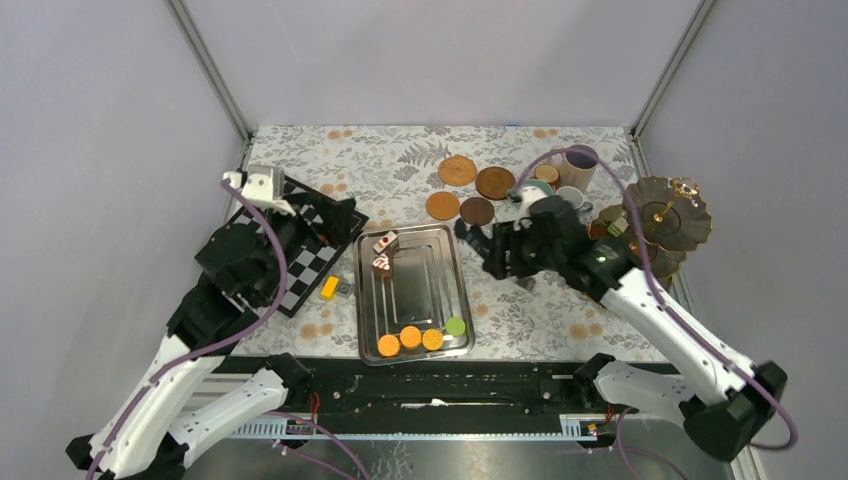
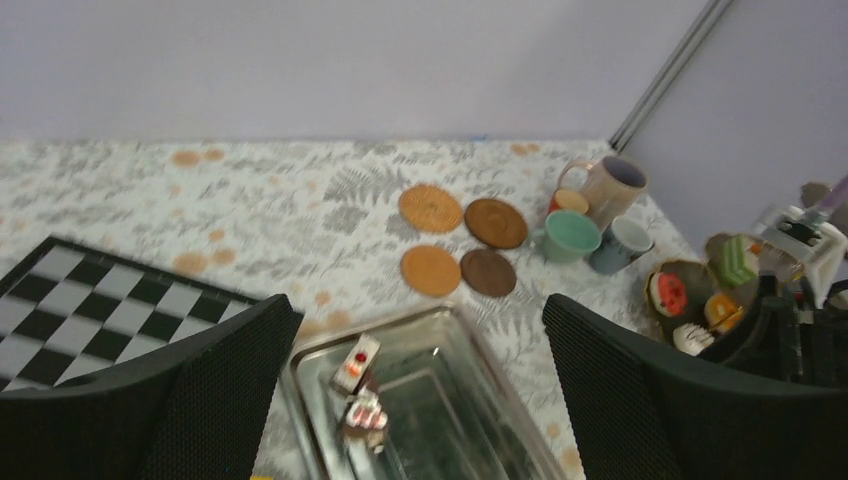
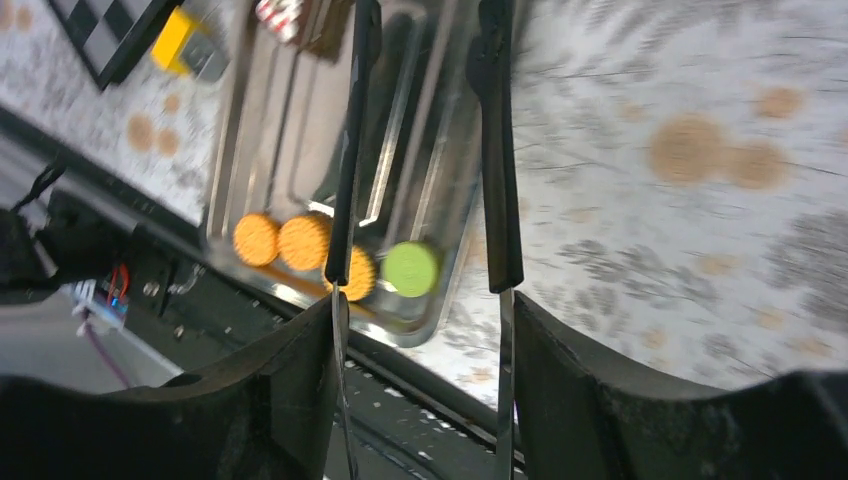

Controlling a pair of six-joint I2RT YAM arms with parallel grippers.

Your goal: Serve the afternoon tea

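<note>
While tongs hang over the tray, cakes and biscuits lie below

Though its fingers are drawn partway in, the right end effector [image 3: 422,320] grips only a tool: slim black-tipped metal tongs [image 3: 350,150], one arm lying against each finger. Ahead of it the tong arms reach over the rectangular steel tray [image 3: 410,130]. A flat green disc [image 3: 411,268] shows between them, and three round orange biscuits [image 3: 303,240] lie in a row beside it, the nearest partly hidden behind a tong arm.

The left end effector [image 2: 420,320] is spread wide with nothing between its fingers, above the black-and-white chessboard [image 2: 70,300]. Just ahead of it and lower, two small cake slices [image 2: 355,362] lie on the tray. Farther ahead, four round brown coasters [image 2: 431,208] sit clustered on the fern-print counter [image 2: 250,200]. Ahead to its right stand the tall beige mug [image 2: 610,185], teal mug [image 2: 570,235], grey mug [image 2: 620,243] and small orange mug [image 2: 568,200], close together. Beyond them the dark three-tier stand [image 1: 650,230] carries several pastries on a lower tier
</note>
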